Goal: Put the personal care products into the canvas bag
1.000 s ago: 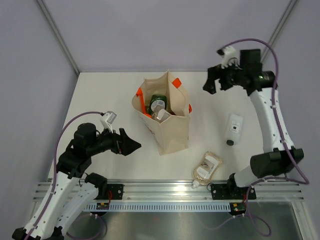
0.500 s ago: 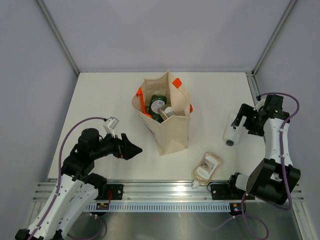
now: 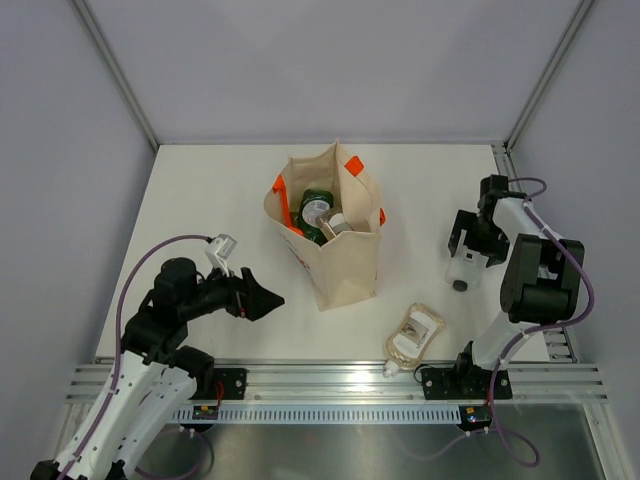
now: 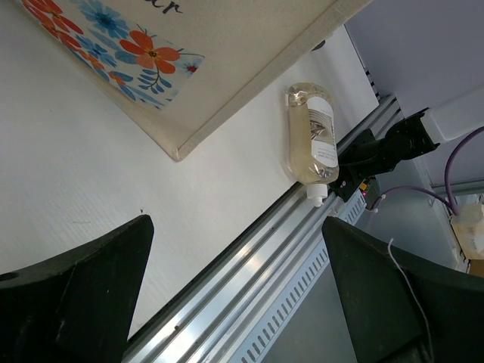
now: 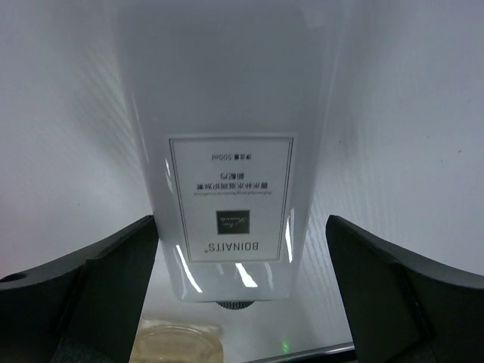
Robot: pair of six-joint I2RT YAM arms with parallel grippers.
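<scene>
The canvas bag (image 3: 340, 265) stands upright mid-table with orange handles (image 3: 352, 165). A green bottle (image 3: 318, 199) and other containers show inside it. A white black-capped bottle (image 3: 462, 271) lies on the table at the right. My right gripper (image 3: 473, 243) is open, low over it, one finger on each side; in the right wrist view the bottle (image 5: 231, 151) fills the gap between the fingers of my right gripper (image 5: 242, 299). A clear beige pouch (image 3: 414, 334) lies near the front edge. My left gripper (image 3: 264, 300) is open and empty, left of the bag.
The metal rail (image 3: 340, 380) runs along the table's front edge, just below the pouch. In the left wrist view the bag's flowered side (image 4: 144, 53) and the pouch (image 4: 313, 132) lie ahead of my left gripper (image 4: 238, 295). Grey walls enclose the table.
My right arm has swung down from high to the right of the bag to the white bottle and now straddles it. My left arm has lowered slightly.
</scene>
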